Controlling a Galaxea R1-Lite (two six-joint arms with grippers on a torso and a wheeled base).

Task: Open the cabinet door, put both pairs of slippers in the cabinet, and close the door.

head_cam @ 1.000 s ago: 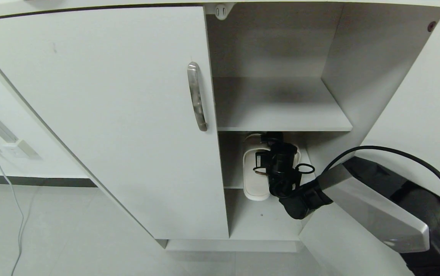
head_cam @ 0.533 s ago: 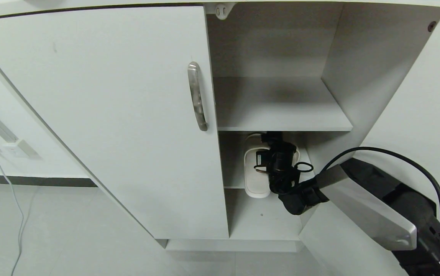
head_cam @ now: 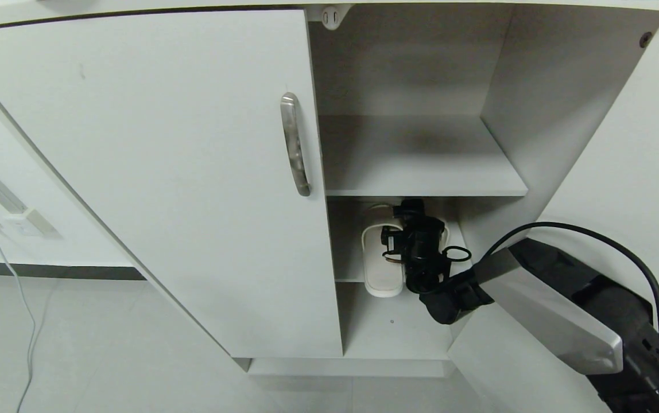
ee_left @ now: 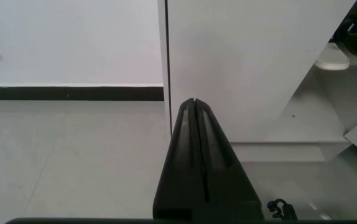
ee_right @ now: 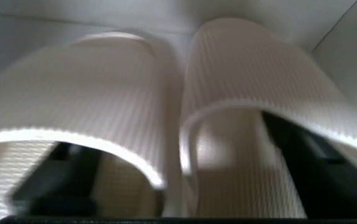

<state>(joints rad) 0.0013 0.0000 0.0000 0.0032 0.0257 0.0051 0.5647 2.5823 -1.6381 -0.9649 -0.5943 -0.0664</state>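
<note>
Two white slippers (head_cam: 381,269) lie under a shelf (head_cam: 421,192), beside the closed door (head_cam: 163,172).

The shut left door (head_cam: 151,172) closes off that half of the cabinet (head_cam: 536,86), its handle (head_cam: 295,143) jutting beside the opening, and the swung-out right door (head_cam: 639,149) bounds the other side. Inside, the upper shelf (head_cam: 421,155) has open room above it and the bottom board (head_cam: 387,335) is free. The middle shelf (head_cam: 348,280) is crowded by the white slippers (head_cam: 380,269) and the right hand (head_cam: 410,213) opening to let go of them.
</note>
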